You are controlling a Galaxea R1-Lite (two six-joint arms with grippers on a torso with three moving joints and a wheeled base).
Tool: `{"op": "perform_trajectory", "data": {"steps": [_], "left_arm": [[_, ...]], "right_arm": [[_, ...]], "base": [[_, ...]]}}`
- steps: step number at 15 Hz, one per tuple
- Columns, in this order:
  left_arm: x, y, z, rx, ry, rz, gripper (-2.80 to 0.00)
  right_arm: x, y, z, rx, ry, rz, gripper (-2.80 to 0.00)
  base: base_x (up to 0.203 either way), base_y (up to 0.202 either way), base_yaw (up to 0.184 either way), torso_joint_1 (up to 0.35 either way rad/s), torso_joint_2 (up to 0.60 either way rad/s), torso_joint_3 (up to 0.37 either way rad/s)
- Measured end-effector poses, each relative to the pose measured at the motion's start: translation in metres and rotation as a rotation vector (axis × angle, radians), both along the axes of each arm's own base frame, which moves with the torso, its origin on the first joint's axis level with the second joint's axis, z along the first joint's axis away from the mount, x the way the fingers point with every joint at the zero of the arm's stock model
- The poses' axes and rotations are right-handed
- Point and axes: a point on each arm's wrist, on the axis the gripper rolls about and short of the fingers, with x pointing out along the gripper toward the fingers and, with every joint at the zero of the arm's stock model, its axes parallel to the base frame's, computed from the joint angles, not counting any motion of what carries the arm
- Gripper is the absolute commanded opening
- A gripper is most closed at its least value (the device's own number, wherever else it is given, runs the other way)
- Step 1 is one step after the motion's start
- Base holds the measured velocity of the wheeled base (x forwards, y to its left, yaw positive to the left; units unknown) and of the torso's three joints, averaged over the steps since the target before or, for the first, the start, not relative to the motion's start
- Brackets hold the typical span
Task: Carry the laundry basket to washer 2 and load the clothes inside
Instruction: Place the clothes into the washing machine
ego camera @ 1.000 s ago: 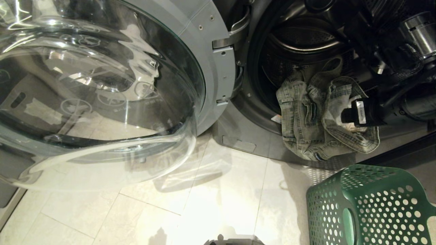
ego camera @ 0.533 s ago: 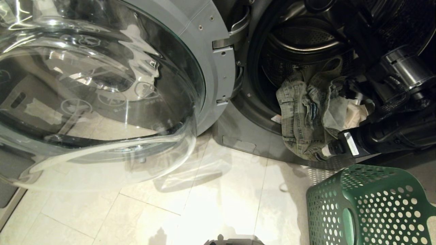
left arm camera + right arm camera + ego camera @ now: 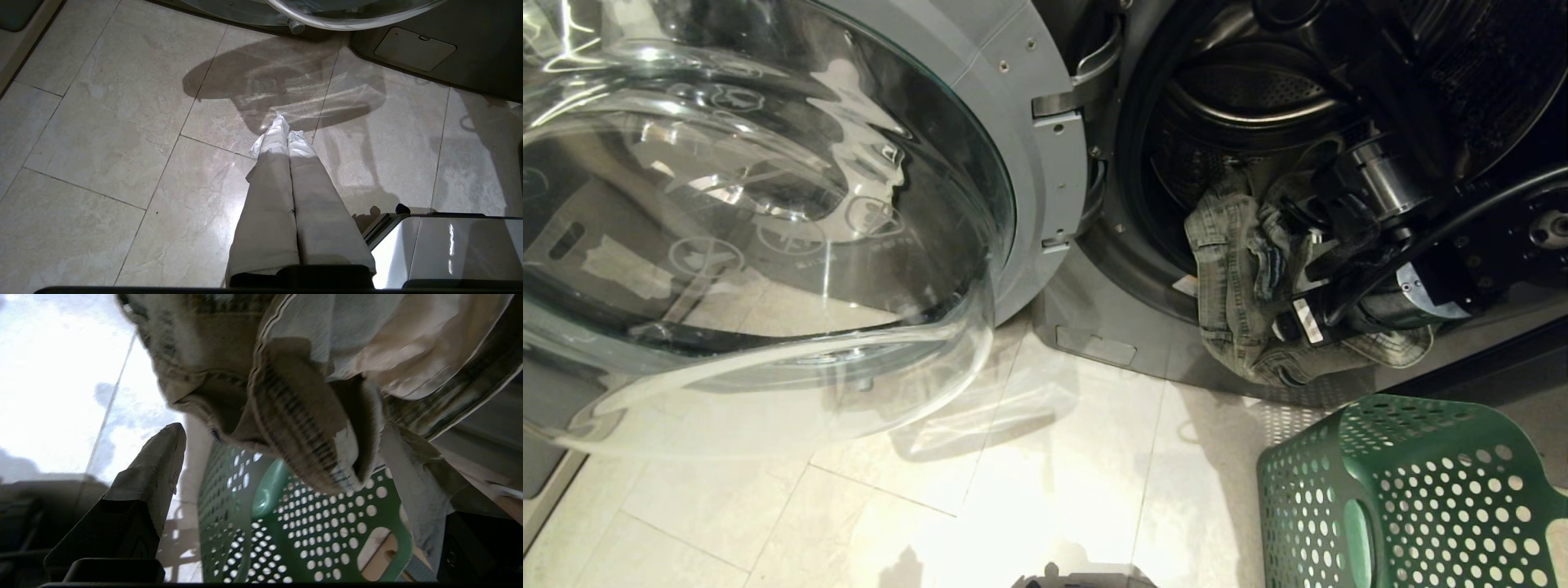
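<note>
Head view first: washer 2 (image 3: 1111, 318) has its glass door (image 3: 768, 229) swung wide to the left, and the clothes (image 3: 1241, 278) are draped half in, half out over the lower lip of the drum opening, with the loose end hanging down toward the floor. The right tool (image 3: 1294, 322) sits right against that hanging bundle at the front of the opening, so the fabric lies just above and inward of it; I'd guess the next move is a push or re-grab upward and into the drum. The laundry basket (image 3: 1413, 490) is on the floor below, near the right arm, looking empty from here.

Left wrist view: the left tool (image 3: 286, 134) is pressed together, holding nothing, pointing at bare floor tiles well away from the garment. So the right arm is clearly the nearer one.

Right wrist view: the right tool's fingers (image 3: 159, 457) are spread wide, pinching nothing. The garment hangs just past them, with the green basket visible beyond.

Count: one washer in view, one door, one garment, one basket, two tools.
</note>
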Motion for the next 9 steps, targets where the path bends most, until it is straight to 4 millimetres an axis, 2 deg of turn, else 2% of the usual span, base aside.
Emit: {"op": "perform_trajectory", "data": {"steps": [9], "left_arm": [[0.0, 0.0, 0.0, 0.0, 0.0, 0.0, -2.8]], "right_arm": [[0.026, 0.001, -0.025, -0.037, 0.046, -0.028, 0.0]], "base": [[0.0, 0.0, 0.0, 0.0, 0.0, 0.0]]}}
